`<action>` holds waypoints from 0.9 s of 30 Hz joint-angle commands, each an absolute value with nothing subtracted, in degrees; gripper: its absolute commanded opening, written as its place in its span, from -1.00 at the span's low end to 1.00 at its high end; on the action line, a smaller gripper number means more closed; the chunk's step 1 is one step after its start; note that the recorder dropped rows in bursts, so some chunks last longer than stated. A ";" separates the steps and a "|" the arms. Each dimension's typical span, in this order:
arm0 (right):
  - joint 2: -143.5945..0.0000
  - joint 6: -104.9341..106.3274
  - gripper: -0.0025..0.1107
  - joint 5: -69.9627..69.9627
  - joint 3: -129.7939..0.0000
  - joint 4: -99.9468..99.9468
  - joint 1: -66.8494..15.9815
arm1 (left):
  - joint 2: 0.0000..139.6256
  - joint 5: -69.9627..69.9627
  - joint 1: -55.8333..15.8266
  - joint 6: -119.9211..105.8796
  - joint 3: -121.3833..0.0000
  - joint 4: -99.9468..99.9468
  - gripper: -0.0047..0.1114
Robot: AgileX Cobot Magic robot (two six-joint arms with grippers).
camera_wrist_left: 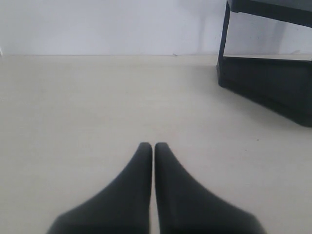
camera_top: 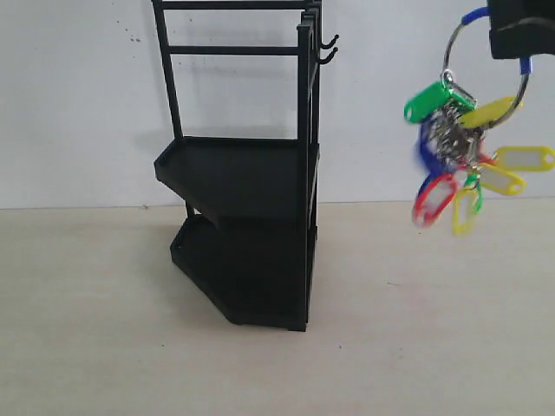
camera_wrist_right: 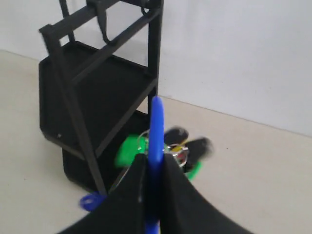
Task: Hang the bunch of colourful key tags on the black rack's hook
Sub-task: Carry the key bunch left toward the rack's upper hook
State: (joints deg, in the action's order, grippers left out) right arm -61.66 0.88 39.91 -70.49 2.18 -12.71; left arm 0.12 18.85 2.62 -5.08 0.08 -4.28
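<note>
The right tool is squeezed tight on the blue ring of the colourful key tag bunch, held up well apart from the hook of the black rack. The left tool is pressed shut.

1 black rack stands left of centre, with 2 trays and 2 cross bars showing. 2 hooks jut from its upper right post. At the right hangs 1 colourful key tag bunch on 1 large ring: 4 yellow tags, at least 2 green tags and 1 red tag. The blue ones are too blurred to count.
</note>
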 commanded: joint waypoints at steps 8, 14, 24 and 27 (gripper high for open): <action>-62.60 -12.33 -0.96 35.95 -70.65 -7.75 -14.21 | 0.00 17.96 2.83 -4.48 0.00 -4.70 -0.84; -64.01 1.84 -0.96 39.97 -70.65 -8.22 -17.49 | 0.00 17.96 2.83 -4.48 0.00 -4.70 -0.84; -69.61 -8.54 -0.96 32.54 -70.65 -11.23 -18.30 | 0.00 17.96 2.83 -4.48 0.00 -4.70 -0.84; -71.97 -8.74 -0.96 29.33 -70.77 -11.92 -18.30 | 0.00 17.96 2.83 -4.48 0.00 -4.70 -0.84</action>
State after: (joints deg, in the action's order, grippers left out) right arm -70.34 -7.95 33.69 -70.49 -10.65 -18.29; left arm 0.12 18.85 2.62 -5.08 0.08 -4.28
